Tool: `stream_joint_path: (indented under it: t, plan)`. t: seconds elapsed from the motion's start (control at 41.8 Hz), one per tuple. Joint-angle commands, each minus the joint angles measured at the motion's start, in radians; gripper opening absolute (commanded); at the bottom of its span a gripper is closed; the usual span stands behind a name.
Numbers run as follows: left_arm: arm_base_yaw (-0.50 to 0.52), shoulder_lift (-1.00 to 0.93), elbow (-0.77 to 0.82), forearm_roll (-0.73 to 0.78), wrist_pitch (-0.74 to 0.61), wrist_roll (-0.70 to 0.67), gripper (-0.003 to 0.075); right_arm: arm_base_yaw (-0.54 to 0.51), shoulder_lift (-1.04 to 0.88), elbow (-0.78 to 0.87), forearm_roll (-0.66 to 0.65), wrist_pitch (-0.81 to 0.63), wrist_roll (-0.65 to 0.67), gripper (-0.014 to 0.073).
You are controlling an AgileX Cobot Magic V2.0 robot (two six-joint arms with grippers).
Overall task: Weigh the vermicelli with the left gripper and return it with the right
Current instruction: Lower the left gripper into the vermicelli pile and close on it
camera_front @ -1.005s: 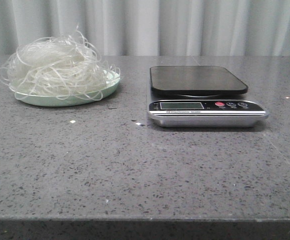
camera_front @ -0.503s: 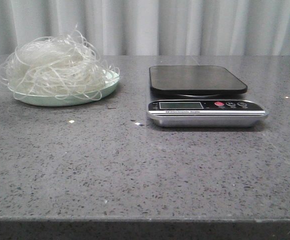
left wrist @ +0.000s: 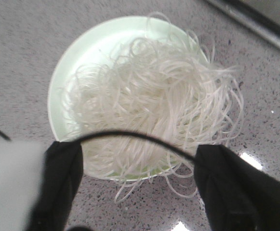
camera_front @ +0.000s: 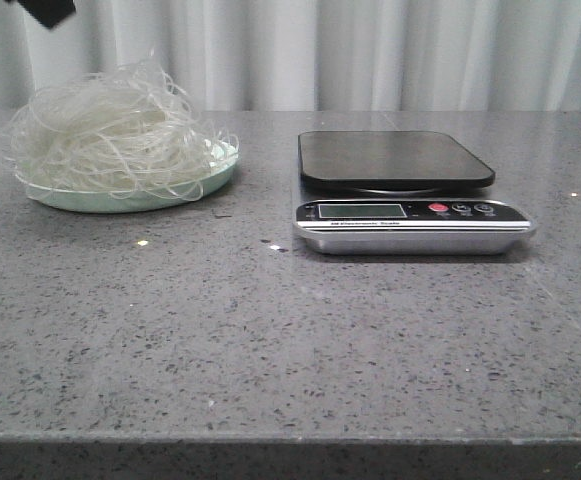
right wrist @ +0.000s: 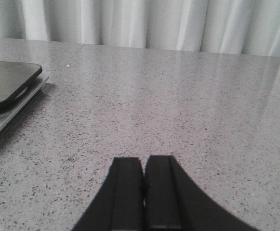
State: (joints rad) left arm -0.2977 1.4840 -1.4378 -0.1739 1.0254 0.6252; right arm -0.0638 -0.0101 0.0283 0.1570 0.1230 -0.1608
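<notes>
1. Front view: the vermicelli (camera_front: 115, 135) sits heaped on a pale green plate (camera_front: 140, 196) at the far left of the bench (camera_front: 270, 340). Only a black corner of the left hand (camera_front: 48, 10) shows here, high above the nest and a little to its outer side. A kitchen scale (camera_front: 405, 190), its dark platform bare, stands well apart from that hand, across the bench on the right.

2. Left wrist view: the left hand (left wrist: 140, 185) is spread wide and holds nothing. The vermicelli (left wrist: 154, 106) lies straight below it, between its two black fingers (left wrist: 60, 178), with the plate (left wrist: 82, 53) rim showing around the noodles. A thin dark cable arcs across in front of the fingers. Loose loops spill over the plate's edge nearest the fingers.

3. Right wrist view: the right hand (right wrist: 143, 192) is closed, fingers pressed together with nothing between them, low over bare bench. The scale (right wrist: 7, 96) lies ahead of it and off to one side.

4. Handling, as I judge it: the nest looks very light, springy and brittle, and its strands are tangled enough to lift as one clump. Closing around the thick middle of the heap seems best, since stray outer loops would slip or snap.
</notes>
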Motion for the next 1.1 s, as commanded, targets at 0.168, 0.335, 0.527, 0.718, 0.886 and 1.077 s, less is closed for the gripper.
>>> stream_joint_path:
  t: [0.168, 0.335, 0.527, 0.718, 0.886, 1.077]
  plan:
    - [-0.009, 0.065, -0.034, -0.021, -0.060, 0.035, 0.0585, 0.002, -0.017, -0.008, -0.006, -0.074, -0.002, 0.0151]
    - [-0.009, 0.116, -0.034, -0.022, -0.087, 0.035, 0.0603, 0.002, -0.017, -0.008, -0.006, -0.074, -0.002, 0.0151]
    - [-0.009, 0.171, -0.034, -0.022, -0.086, 0.033, 0.0596, 0.002, -0.017, -0.008, -0.006, -0.074, -0.002, 0.0151]
    - [-0.009, 0.191, -0.034, -0.028, -0.086, 0.030, 0.0560, 0.002, -0.017, -0.008, -0.006, -0.074, -0.002, 0.0151]
    - [-0.007, 0.191, -0.034, -0.028, -0.096, 0.030, 0.0330, 0.002, -0.017, -0.008, -0.006, -0.078, -0.002, 0.0151]
    - [-0.007, 0.191, -0.037, -0.028, -0.113, 0.030, 0.0144, 0.002, -0.017, -0.008, -0.006, -0.078, -0.002, 0.0151]
